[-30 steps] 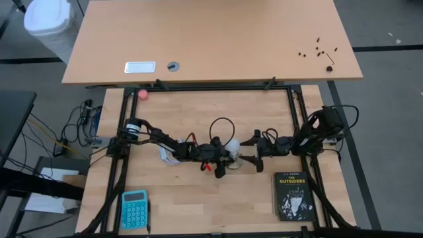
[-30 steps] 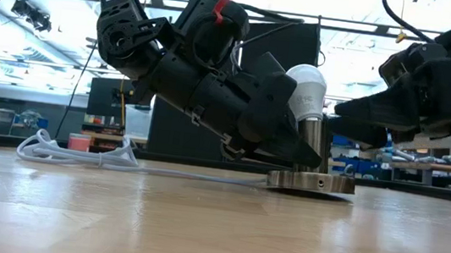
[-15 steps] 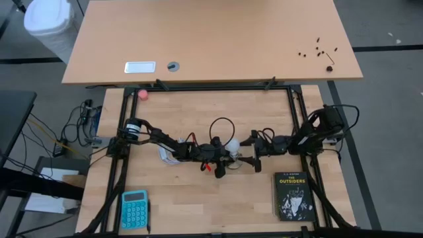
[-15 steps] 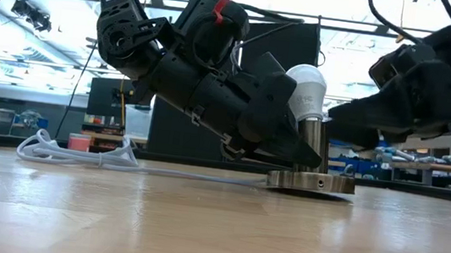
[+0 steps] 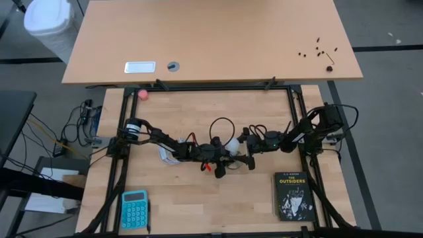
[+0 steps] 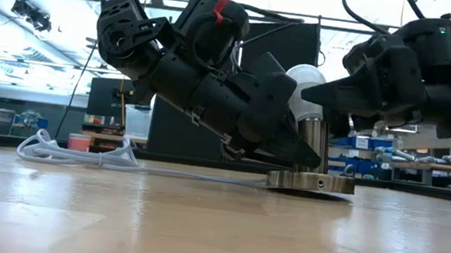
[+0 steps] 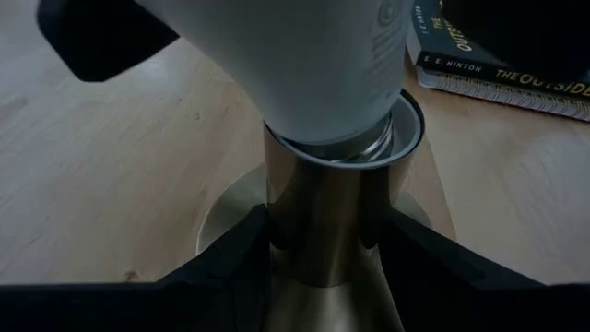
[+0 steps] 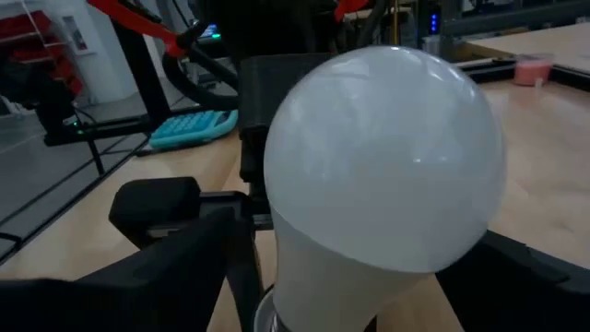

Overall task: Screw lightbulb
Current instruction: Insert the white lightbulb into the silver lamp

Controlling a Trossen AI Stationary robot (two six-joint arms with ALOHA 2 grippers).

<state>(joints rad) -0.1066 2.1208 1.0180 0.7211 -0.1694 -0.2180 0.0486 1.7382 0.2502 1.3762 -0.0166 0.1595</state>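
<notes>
Left wrist view shows our left gripper (image 7: 323,231) clamped on the brass socket (image 7: 327,221), the lightbulb (image 7: 304,65) seated but thread still showing, so we judge turning remains. Our right gripper (image 6: 319,90) meets the globe; its grip we cannot tell. The book (image 5: 292,196) and calculator (image 5: 135,209) lie clear.

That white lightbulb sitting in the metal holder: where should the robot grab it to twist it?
Probably round the lightbulb at its wide globe, coming in level from the side as the right gripper does. It stands tilted in the socket, whose post the left gripper clasps.
</notes>
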